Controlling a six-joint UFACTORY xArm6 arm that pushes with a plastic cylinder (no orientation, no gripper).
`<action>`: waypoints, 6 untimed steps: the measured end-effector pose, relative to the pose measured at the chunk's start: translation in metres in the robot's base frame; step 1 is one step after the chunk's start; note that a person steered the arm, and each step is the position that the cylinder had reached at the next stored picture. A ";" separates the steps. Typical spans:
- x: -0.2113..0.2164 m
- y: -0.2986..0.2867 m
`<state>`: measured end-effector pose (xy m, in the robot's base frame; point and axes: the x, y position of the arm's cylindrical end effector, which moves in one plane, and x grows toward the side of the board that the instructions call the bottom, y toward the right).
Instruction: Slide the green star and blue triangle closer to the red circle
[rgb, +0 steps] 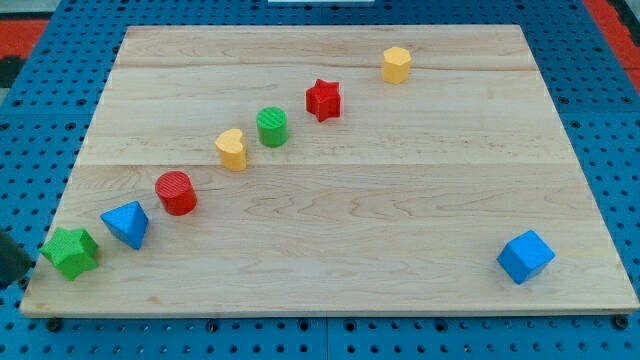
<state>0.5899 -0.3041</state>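
The green star (70, 252) lies at the board's bottom left corner. The blue triangle (126, 224) sits just up and right of it, with a small gap between them. The red circle (176, 193) is a short step further up and right, apart from the triangle. The three form a diagonal line. A dark shape at the view's left edge, just left of the green star, looks like my rod; my tip (14, 274) is close to the star, and I cannot tell whether it touches.
The diagonal continues up and right with a yellow heart-like block (232, 150), a green cylinder (272, 127), a red star (323, 100) and a yellow hexagon (396, 65). A blue cube (525, 256) sits at the bottom right. The wooden board (400, 200) lies on a blue pegboard.
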 end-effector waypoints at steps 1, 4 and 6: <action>-0.007 0.010; -0.045 0.051; -0.018 0.013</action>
